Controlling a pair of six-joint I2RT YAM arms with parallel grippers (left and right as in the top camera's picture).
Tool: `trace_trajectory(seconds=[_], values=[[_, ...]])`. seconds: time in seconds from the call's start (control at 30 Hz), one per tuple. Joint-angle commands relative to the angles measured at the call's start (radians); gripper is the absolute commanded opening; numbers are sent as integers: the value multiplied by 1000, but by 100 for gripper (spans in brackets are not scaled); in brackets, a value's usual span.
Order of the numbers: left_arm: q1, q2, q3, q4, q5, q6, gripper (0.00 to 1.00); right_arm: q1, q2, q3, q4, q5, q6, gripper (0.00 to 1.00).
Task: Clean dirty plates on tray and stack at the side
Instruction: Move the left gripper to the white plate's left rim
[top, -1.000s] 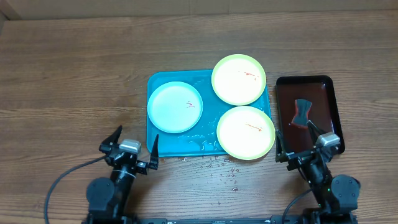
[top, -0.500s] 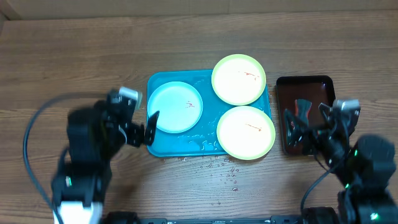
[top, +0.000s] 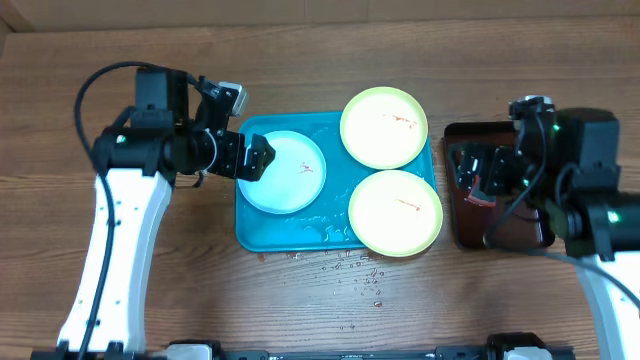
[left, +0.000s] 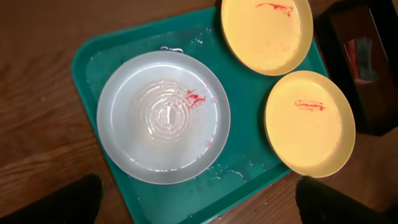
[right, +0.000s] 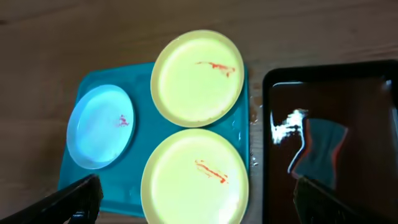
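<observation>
The turquoise tray (top: 262, 228) holds three plates. A pale blue-white plate (top: 290, 175) with a red smear lies at its left. Two yellow-green plates with red smears lie at its right, one at the back (top: 385, 128) and one at the front (top: 395, 213). My left gripper (top: 248, 160) is open and empty above the blue-white plate's left edge. My right gripper (top: 478, 168) is open and empty above the dark tray. The left wrist view shows the tray (left: 186, 199), blue-white plate (left: 163, 117) and my gripper (left: 198, 208). The right wrist view shows the plates (right: 194, 177) and my gripper (right: 199, 208).
A narrow dark brown-black tray (top: 520, 225) stands right of the turquoise tray. A grey piece with a red patch (right: 320, 149) lies in it. Water drops (top: 350, 272) speckle the wood in front of the turquoise tray.
Both arms have risen from the table's front edge and moved back. The left gripper now hangs over the tray's left side, the right gripper over the dark tray.
</observation>
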Motion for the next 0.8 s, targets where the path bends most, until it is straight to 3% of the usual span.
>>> trace_trajectory(seconds=[0.0,0.1,0.2,0.23,0.33,0.57,0.77], values=[[5,66,25,4,56,-58,100,4,52,27,2,-59,1,100],[4,119,25,3,32,-82,89,4,93,27,-2,-59,2,100],[2,174,25,-8,-142,-281,78,4,129,27,-2,-59,2,100],[-6,208,25,-19,-260,-400,70,4,146,27,-1,-58,2,100],[-24,261,24,-27,-368,-500,58,4,167,27,-2,-43,2,100],[-55,379,24,-20,-405,-558,51,4,187,27,-4,-21,2,100],[-79,479,24,-2,-405,-568,38,4,187,27,-10,-21,2,100]])
